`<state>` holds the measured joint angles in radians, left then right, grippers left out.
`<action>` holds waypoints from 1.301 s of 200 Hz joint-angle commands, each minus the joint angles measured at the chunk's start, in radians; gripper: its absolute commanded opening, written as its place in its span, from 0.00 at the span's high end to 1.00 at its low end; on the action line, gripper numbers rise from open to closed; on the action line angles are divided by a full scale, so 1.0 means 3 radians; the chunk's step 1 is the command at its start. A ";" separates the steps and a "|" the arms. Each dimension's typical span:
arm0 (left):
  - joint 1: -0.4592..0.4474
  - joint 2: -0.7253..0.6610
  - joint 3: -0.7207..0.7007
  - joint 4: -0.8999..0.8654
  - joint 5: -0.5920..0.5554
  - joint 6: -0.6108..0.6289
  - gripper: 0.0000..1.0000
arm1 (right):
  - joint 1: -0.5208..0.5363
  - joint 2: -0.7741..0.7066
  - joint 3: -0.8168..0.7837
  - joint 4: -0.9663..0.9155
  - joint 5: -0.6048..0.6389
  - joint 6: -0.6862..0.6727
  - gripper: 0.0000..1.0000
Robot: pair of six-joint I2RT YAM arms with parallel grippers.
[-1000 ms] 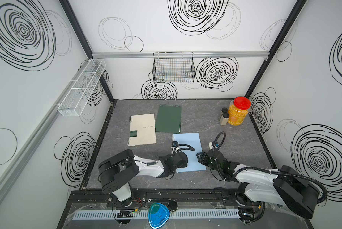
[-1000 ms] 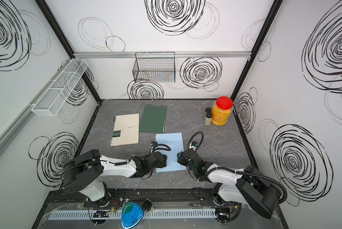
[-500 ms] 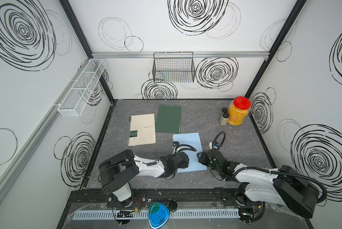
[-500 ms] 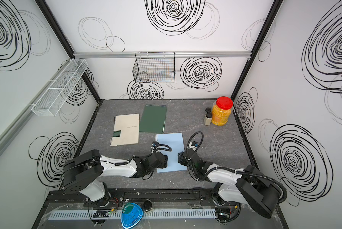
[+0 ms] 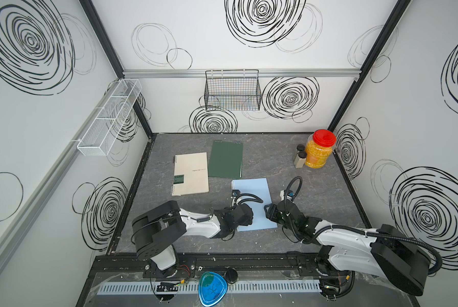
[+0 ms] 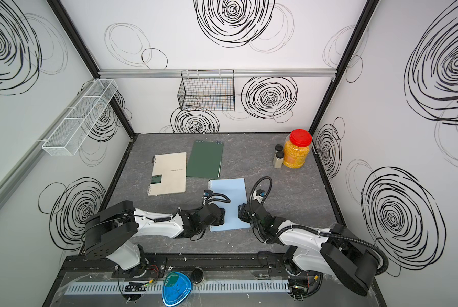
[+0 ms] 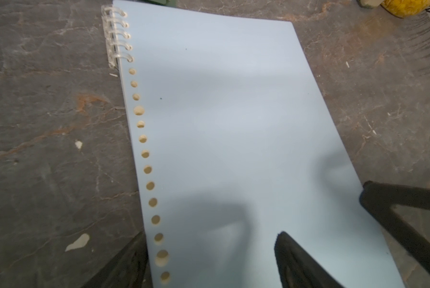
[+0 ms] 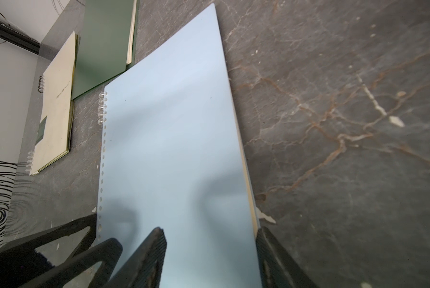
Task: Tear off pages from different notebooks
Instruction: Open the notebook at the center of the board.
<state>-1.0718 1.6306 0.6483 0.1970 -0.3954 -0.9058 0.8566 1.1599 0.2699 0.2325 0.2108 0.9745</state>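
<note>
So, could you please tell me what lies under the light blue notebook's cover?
Cream paper shows along the free edge of the light blue notebook and through its punched holes. The cover hides the rest of the sheets.

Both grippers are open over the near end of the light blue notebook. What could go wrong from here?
1. The right gripper straddles the free edge of the light blue notebook, where cream pages show under the cover; closing may pinch the whole stack.
2. The clear coil binds only the far holes in view, so the near end could skew under the left gripper.
</note>
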 commanded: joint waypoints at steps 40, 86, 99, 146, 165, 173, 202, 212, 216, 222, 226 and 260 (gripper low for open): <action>-0.0012 -0.0096 0.0003 0.0177 0.0018 0.0008 0.18 | 0.0055 -0.0143 0.0142 -0.0095 0.0049 0.0001 0.40; -0.0011 -0.0158 -0.0031 0.0178 0.0019 0.0007 0.17 | 0.0063 -0.0164 0.0140 -0.0126 0.0071 0.0004 0.39; -0.0012 -0.0183 -0.0052 0.0187 0.0019 0.0007 0.17 | 0.0061 -0.0164 0.0141 -0.0126 0.0084 0.0004 0.39; -0.0012 -0.0224 -0.0085 0.0207 0.0023 0.0004 0.17 | 0.0069 -0.0165 0.0144 -0.0134 0.0104 -0.0001 0.41; -0.0004 -0.0212 -0.0078 0.0223 0.0042 0.0011 0.17 | 0.0074 -0.0150 0.0154 -0.0136 0.0115 -0.0001 0.47; 0.0001 -0.0205 -0.0078 0.0235 0.0050 0.0012 0.17 | 0.0071 -0.0144 0.0152 -0.0138 0.0123 -0.0001 0.49; 0.0009 -0.0194 -0.0085 0.0258 0.0058 0.0000 0.17 | 0.0074 -0.0135 0.0145 -0.0149 0.0171 0.0009 0.50; 0.0009 -0.0185 -0.0082 0.0262 0.0060 0.0001 0.16 | 0.0074 -0.0128 0.0152 -0.0153 0.0180 0.0004 0.50; 0.0009 -0.0184 -0.0085 0.0261 0.0066 0.0002 0.17 | 0.0074 -0.0123 0.0153 -0.0160 0.0191 0.0004 0.50; 0.0015 -0.0179 -0.0085 0.0265 0.0067 0.0002 0.17 | 0.0073 -0.0119 0.0158 -0.0166 0.0196 0.0004 0.50; 0.0014 -0.0174 -0.0083 0.0273 0.0073 0.0000 0.16 | 0.0076 -0.0112 0.0159 -0.0174 0.0206 0.0004 0.50; 0.0014 -0.0169 -0.0079 0.0285 0.0086 0.0001 0.17 | 0.0078 -0.0084 0.0172 -0.0192 0.0240 -0.0001 0.48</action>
<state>-1.0706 1.5921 0.6281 0.2146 -0.3817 -0.9058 0.8700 1.1286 0.2878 0.1818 0.2634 0.9714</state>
